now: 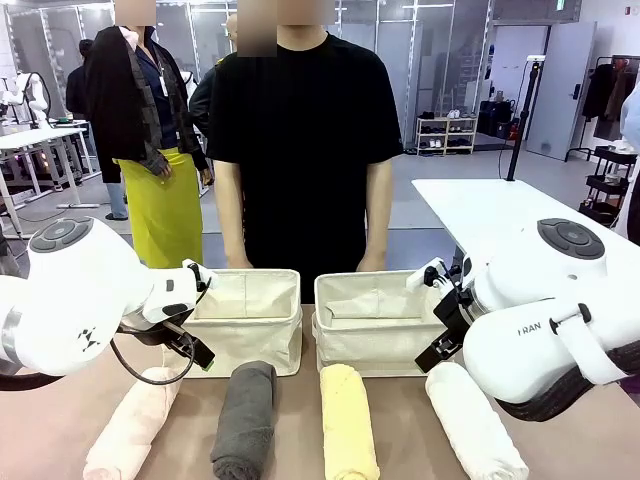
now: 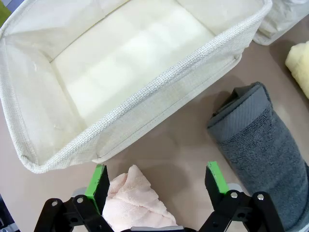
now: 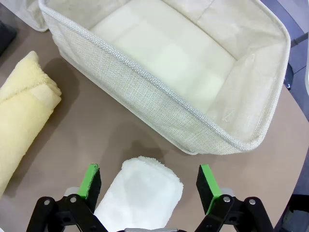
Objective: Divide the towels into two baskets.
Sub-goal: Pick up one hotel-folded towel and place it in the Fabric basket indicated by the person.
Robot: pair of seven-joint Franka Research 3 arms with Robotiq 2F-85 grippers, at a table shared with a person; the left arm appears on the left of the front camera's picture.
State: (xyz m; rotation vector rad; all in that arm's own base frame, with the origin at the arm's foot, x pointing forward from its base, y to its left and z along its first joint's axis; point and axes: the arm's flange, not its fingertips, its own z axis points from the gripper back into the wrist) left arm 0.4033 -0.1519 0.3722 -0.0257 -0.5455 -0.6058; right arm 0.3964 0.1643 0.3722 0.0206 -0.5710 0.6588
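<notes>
Fingers (image 2: pixel 99 181) gape in wrist views: left gripper (image 2: pixel 155 175) over pink towel (image 2: pixel 135 205), right gripper (image 3: pixel 148 175) over white towel (image 3: pixel 145 200); front view adds person (image 1: pixel 305 150) behind baskets (image 1: pixel 245 345)

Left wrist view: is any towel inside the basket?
No, the basket shows a bare bottom, while the pink towel and grey towel lie on the table outside it.

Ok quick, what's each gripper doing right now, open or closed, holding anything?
Left gripper: open, poised over the end of the pink towel, nothing held.
Right gripper: open, poised over the end of the white towel, nothing held.
</notes>
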